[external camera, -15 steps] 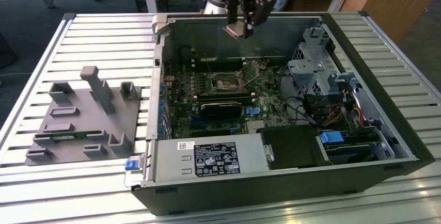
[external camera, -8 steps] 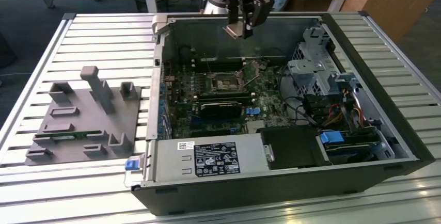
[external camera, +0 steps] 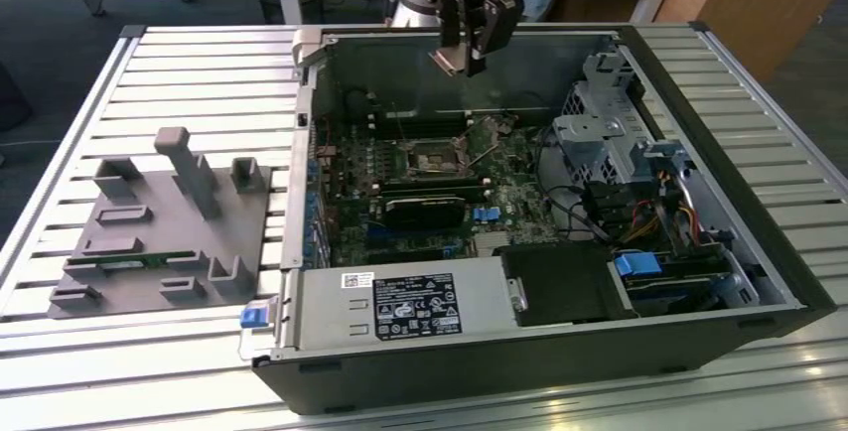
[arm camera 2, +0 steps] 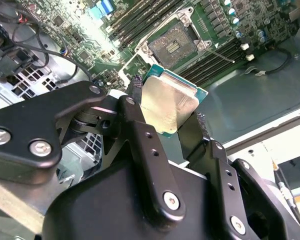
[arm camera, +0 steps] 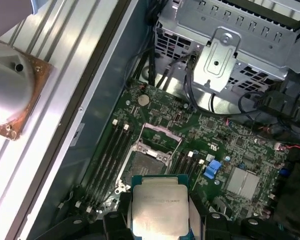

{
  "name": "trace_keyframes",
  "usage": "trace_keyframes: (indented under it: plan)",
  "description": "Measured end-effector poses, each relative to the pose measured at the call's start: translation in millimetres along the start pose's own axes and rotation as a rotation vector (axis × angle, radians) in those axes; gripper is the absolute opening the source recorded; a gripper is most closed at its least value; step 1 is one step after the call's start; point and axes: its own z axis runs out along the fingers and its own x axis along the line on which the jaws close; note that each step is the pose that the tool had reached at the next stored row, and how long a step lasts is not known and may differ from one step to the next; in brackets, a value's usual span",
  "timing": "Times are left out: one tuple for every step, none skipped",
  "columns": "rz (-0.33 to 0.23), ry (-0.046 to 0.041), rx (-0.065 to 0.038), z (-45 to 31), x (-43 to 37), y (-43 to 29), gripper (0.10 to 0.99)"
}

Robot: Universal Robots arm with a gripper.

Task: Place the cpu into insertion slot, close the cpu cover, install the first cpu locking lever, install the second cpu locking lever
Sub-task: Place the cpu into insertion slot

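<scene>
Silvery-beige cpu is clamped at two edges by the pincer, held well clear of the insertion slot.

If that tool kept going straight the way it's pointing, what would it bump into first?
Likely the circuit board at or beside the open insertion slot, which lies just ahead in the second wrist view. The cpu clamped in the tool would touch first. Depth is hard to judge.

Dull silvery metal cpu face, matt black tool, glossy green circuit board
</scene>
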Motion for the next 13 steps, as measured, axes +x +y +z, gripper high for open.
trace_keyframes:
  plan:
    - [0.006, -0.0006, 0.0, 0.3, 0.0, 0.0, 0.537]
    - [0.012, -0.0011, 0.0, 0.7, 0.0, 0.0, 0.537]
    - [0.017, -0.0016, 0.0, 1.0, 0.0, -0.1, 0.537]
    - [0.022, -0.002, 0.0, 1.3, 0.0, -0.1, 0.537]
    - [0.027, -0.0024, -0.001, 1.7, 0.0, -0.2, 0.537]
    - [0.034, -0.003, -0.001, 2.0, 0.0, -0.2, 0.537]
    - [0.039, -0.0035, -0.001, 2.4, 0.0, -0.2, 0.537]
    - [0.044, -0.0039, -0.001, 2.7, 0.0, -0.2, 0.537]
    - [0.048, -0.0043, -0.001, 3.1, 0.0, -0.2, 0.537]
    - [0.053, -0.0047, -0.001, 3.3, 0.1, -0.3, 0.537]
    - [0.058, -0.005, -0.001, 3.6, 0.2, -0.3, 0.537]
    - [0.063, -0.0057, -0.001, 3.8, 0.4, -0.2, 0.537]
    - [0.069, -0.0061, -0.001, 4.0, 0.6, -0.1, 0.537]
